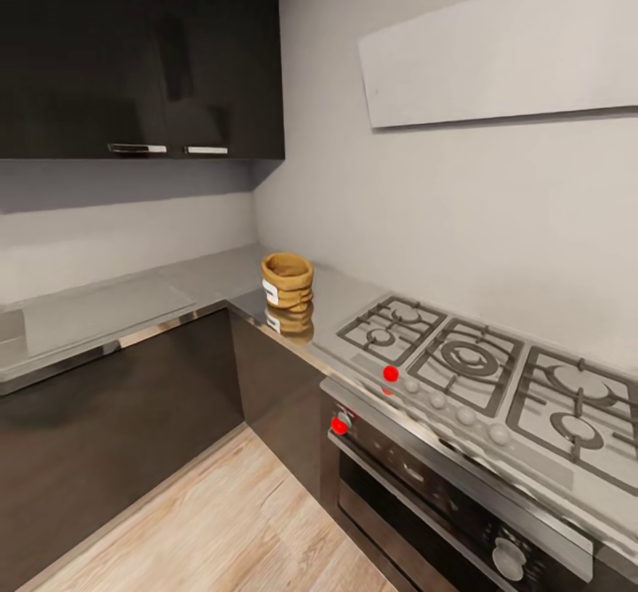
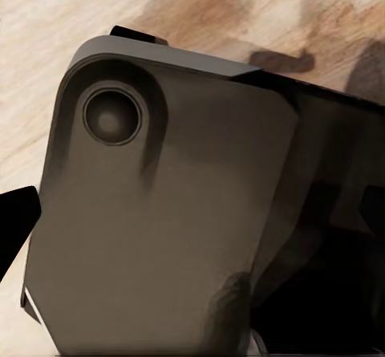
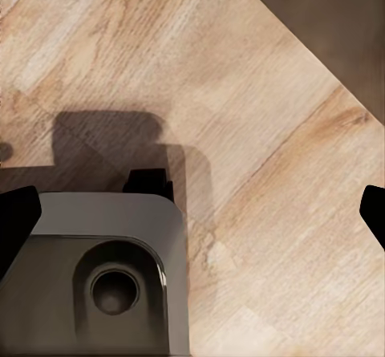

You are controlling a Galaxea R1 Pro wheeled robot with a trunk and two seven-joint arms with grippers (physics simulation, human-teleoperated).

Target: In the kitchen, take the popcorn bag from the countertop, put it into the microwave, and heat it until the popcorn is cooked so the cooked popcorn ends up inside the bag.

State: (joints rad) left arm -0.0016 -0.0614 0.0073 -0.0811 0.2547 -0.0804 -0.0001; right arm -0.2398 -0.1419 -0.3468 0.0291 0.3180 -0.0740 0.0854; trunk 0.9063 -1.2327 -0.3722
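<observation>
Floorboards of light wood (image 1: 230,521) lie nearest, running up to the dark cabinet fronts (image 1: 133,415) beneath the countertop (image 1: 106,308), a grey glossy slab that turns an inside corner. The popcorn bag (image 1: 287,282), a small tan sack with a rolled rim and a white label, stands upright on the countertop just past that corner, close to the front edge. Just beside the bag, on the side away from the corner, sits a gas hob (image 1: 478,362) with an oven (image 1: 443,494) under it. Above and behind the bag hang dark wall cupboards (image 1: 142,51); a pale hood (image 1: 496,42) hangs over the hob.

Both wrist views look down at the plank floor past a grey base panel, with dark fingertips at the edges of the pictures. How far either pincer is open cannot be told, though nothing appears held. The bag looks to be up and ahead of both arms, well apart from them. Which arm is nearer cannot be judged, so the robot probably needs to close in first.
</observation>
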